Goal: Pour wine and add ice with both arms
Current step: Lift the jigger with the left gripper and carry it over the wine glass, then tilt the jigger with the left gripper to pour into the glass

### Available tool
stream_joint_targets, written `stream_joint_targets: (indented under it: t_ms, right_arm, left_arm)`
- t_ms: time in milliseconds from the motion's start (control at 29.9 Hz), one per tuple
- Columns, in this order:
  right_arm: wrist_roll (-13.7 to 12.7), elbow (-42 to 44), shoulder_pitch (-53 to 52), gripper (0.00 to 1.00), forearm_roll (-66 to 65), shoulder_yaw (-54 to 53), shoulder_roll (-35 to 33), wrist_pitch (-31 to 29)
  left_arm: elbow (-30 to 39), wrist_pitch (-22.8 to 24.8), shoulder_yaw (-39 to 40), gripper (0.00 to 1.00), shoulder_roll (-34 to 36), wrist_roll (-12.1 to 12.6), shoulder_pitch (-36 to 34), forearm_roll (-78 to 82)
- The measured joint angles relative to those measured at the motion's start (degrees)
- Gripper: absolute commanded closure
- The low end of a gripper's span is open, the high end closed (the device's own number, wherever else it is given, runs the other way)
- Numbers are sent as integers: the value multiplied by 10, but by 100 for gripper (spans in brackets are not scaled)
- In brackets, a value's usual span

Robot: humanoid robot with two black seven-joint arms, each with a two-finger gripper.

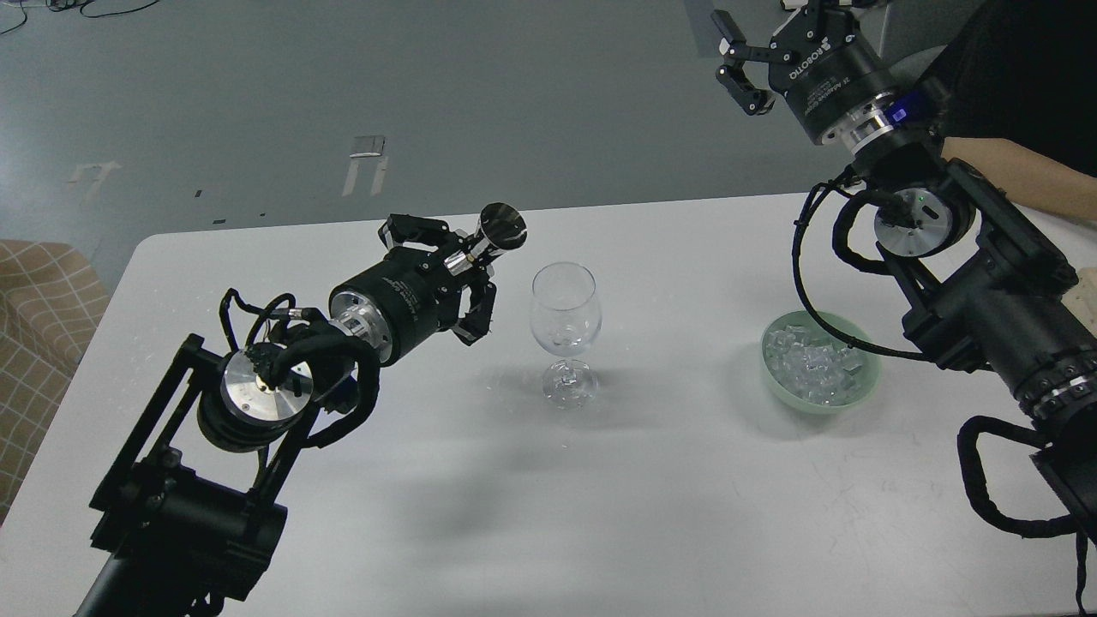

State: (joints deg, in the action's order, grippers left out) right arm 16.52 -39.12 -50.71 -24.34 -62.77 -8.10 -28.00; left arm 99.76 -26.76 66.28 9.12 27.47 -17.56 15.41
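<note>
An empty clear wine glass stands upright mid-table. My left gripper is shut on the silver stem of a small dark cone-shaped cup, held tilted just left of the glass rim and not touching it. Ice, several clear cubes, fills a pale green bowl on the right of the table. My right gripper is raised high beyond the table's far edge, well above and behind the bowl, with its fingers spread and nothing in them.
The white table has a rounded far-left corner. A person's forearm rests at the far right edge, behind my right arm. A checked tan seat stands left of the table. Grey floor lies beyond.
</note>
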Motion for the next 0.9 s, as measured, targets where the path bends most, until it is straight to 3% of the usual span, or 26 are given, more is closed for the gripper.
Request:
stream_joint_targets:
  t_ms: [903]
  right_arm:
    - [0,0,1,0,1,-1,-1,0]
  left_arm:
    - [2,1,-43,100,-8,5,-16,97]
